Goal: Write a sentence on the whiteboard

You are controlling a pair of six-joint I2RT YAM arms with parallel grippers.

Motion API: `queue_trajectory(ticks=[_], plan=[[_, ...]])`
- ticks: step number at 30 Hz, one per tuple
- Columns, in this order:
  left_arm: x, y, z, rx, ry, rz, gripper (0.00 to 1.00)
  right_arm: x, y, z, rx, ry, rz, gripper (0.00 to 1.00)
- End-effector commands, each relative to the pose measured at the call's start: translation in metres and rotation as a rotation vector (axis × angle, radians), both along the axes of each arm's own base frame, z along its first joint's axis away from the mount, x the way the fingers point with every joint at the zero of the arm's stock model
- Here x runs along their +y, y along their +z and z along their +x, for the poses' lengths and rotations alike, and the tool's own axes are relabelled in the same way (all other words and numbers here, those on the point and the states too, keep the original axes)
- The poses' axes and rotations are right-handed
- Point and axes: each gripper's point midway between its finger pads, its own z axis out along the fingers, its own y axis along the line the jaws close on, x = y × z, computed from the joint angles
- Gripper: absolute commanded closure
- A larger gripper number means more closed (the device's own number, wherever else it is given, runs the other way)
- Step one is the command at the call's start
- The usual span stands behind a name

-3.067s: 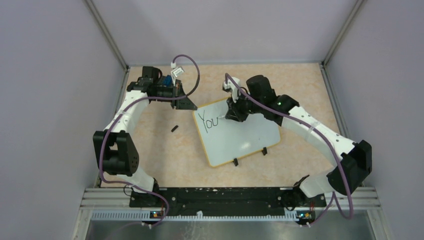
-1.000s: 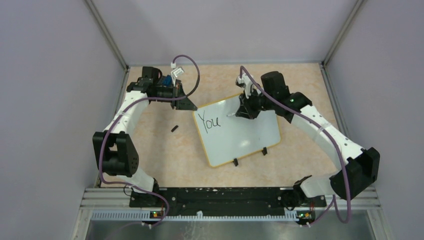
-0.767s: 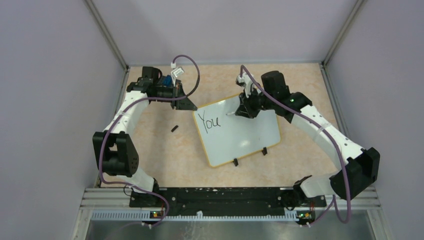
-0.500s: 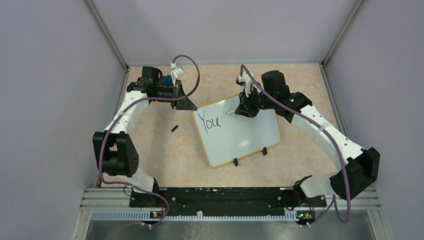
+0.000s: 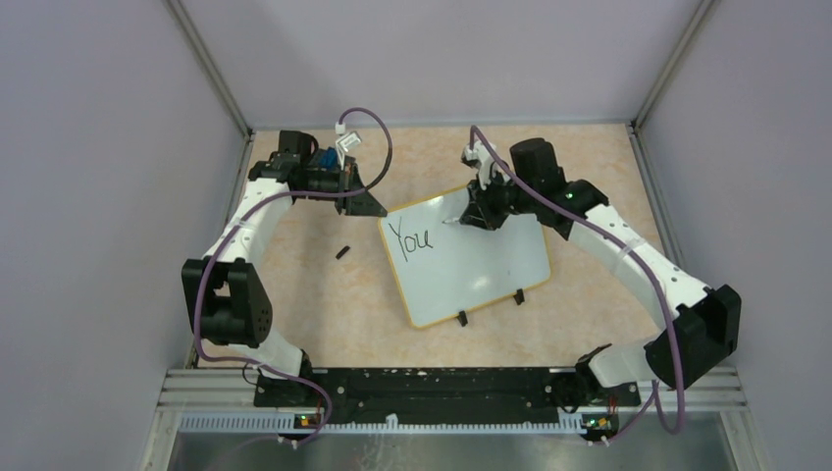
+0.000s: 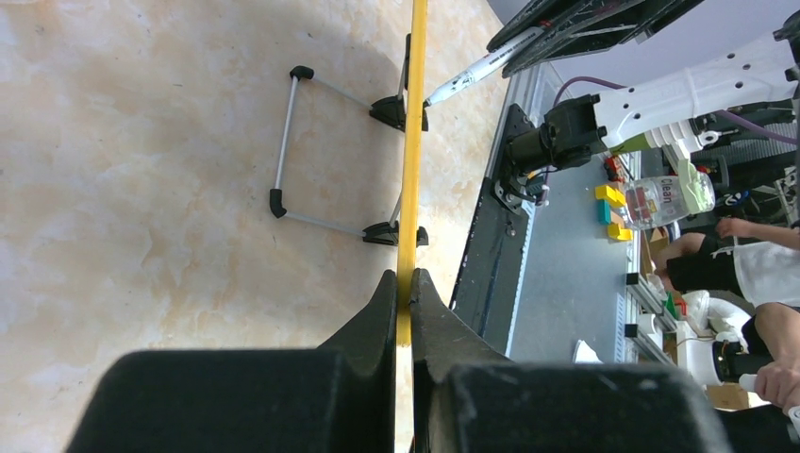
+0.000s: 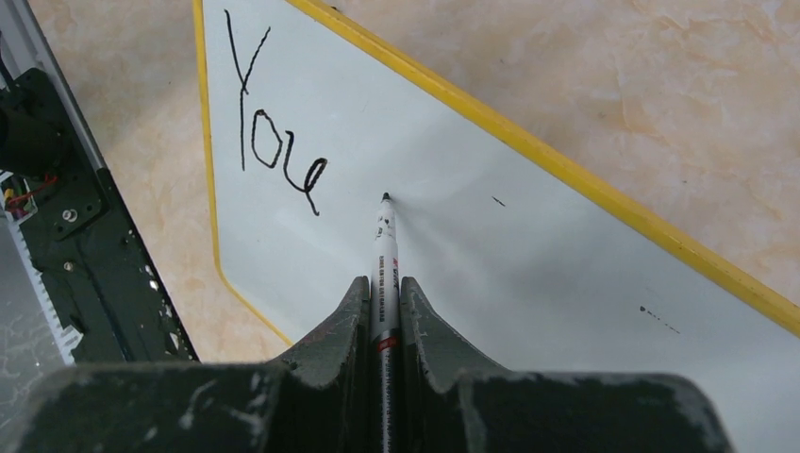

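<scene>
The whiteboard with a thin yellow rim lies tilted on small black clip feet in the middle of the table. Of the sentence, only "You" shows in black near its left end, also in the right wrist view. My left gripper is shut on the board's yellow rim at its far left corner. My right gripper is shut on a white marker, whose black tip touches the board to the right of "You". The marker also shows in the left wrist view.
A small black marker cap lies on the table left of the board. Grey walls enclose the beige tabletop on three sides. The black base rail runs along the near edge.
Since 3 s ago my right gripper has moved right from the end of "You" to a spot further along the board. Over the last second it barely moves. The left arm is still.
</scene>
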Motion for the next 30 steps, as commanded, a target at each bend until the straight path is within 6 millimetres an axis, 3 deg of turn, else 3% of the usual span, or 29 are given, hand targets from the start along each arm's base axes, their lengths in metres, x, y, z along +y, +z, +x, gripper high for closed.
queue_trajectory(ticks=[1, 12, 30], plan=[[-0.004, 0.006, -0.010, -0.018, -0.017, 0.002, 1.00, 0.011, 0.025, 0.013, -0.072, -0.005, 0.045, 1.00], [-0.004, 0.005, -0.010, -0.018, -0.016, 0.003, 1.00, 0.026, 0.023, 0.009, -0.077, 0.029, 0.041, 1.00], [-0.004, 0.005, -0.009, -0.016, -0.016, 0.005, 1.00, 0.021, -0.016, -0.014, -0.018, 0.059, -0.023, 1.00]])
